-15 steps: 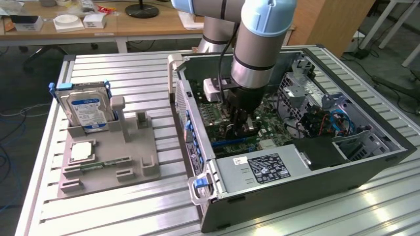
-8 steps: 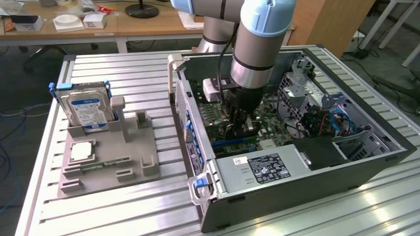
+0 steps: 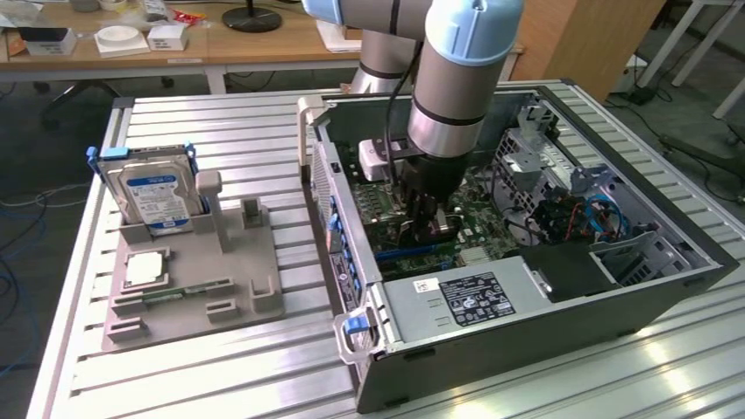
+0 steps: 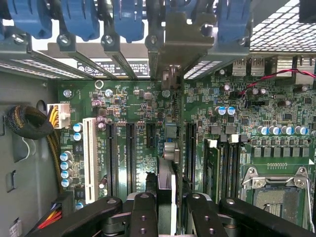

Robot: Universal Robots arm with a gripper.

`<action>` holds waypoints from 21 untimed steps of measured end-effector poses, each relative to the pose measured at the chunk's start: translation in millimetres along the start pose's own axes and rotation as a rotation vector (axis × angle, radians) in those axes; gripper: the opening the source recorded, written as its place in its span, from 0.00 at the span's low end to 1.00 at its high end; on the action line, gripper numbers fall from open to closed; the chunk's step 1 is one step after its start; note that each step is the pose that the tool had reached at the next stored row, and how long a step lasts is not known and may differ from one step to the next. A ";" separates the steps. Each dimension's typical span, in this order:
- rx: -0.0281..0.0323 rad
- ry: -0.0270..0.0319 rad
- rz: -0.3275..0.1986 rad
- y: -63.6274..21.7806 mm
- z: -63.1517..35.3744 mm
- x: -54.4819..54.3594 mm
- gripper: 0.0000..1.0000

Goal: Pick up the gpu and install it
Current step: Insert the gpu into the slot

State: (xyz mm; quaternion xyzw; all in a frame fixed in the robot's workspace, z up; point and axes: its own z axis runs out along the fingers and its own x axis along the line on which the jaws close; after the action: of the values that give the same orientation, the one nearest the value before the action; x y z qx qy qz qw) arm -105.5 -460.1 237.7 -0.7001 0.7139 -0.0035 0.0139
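Currently reaching down into the open black steel computer case (image 3: 652,297), laid on its side on the ribbed aluminium table (image 3: 233,375). Clamping narrowly with the black two-fingered gripper (image 4: 167,210) onto the gpu (image 4: 167,180), a thin flat dark expansion card with a silver metal end bracket. Holding that card on edge, upright over the green motherboard (image 4: 138,103), seen edge-on from the wrist. Long axis laid along the board, parallel to the black expansion slots, running from the fingers (image 4: 144,212) straight toward the case's rear wall. Bracket end pointing at that rear wall and reaching into the row of slot openings beneath the blue plastic latches (image 4: 79,19); opposite end pinched between the fingers. Lined up among the black slots, on the same board as the long white slot (image 4: 90,158) but apart from it. Cannot tell whether seated in a slot or hanging just above one. Off to the exterior view's left, well apart from the case: a grey moulded tray (image 3: 233,297) carrying an upright silver hard drive with a blue label (image 3: 157,196), a square silver processor chip (image 3: 146,268) and a narrow green memory stick (image 3: 187,291) lying flat
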 end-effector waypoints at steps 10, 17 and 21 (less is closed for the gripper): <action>0.0000 -0.0002 0.000 0.0 0.4 -0.9 0.27; 0.0002 -0.0002 0.000 1.1 0.4 -0.9 0.27; 0.0000 -0.0001 0.000 1.1 0.4 -0.9 0.27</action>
State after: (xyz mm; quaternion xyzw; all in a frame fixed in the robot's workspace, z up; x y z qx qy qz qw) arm -106.6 -459.2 237.4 -0.7001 0.7139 -0.0035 0.0139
